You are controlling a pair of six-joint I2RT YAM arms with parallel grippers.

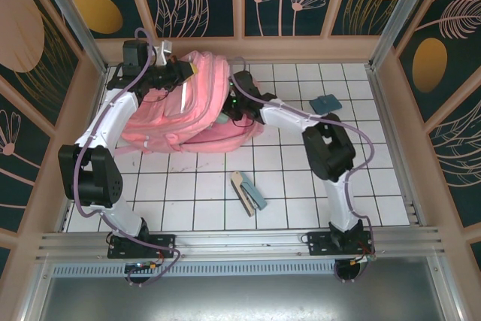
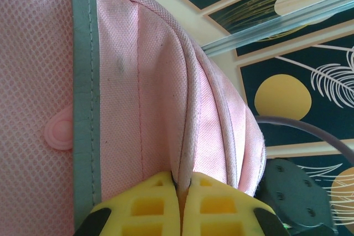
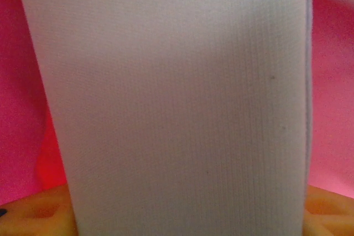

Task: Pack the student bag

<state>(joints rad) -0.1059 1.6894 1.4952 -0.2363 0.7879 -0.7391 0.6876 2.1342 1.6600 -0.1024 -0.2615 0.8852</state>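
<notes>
Two things wait outside: a flat teal pad (image 1: 325,102) toward the tabletop's (image 1: 301,208) far right corner, and a tan-and-teal booklet stack (image 1: 248,191) near its front edge. We find the large soft pink fabric student bag (image 1: 180,110) at the far left, with the left gripper (image 2: 181,183) pinching its fold and the right gripper (image 3: 181,209) clasping a white ribbed flat item (image 3: 177,81) amid pink cloth.

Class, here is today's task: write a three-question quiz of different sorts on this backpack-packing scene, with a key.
1. True or false: the left fingers pinch the student bag's fabric.
2. The flat item between the right fingers is: A pale grey, B black, C green?
3. Complete: in the top view, the teal item lies to the bag's ____.
Key: 1 true; 2 A; 3 right.
</notes>
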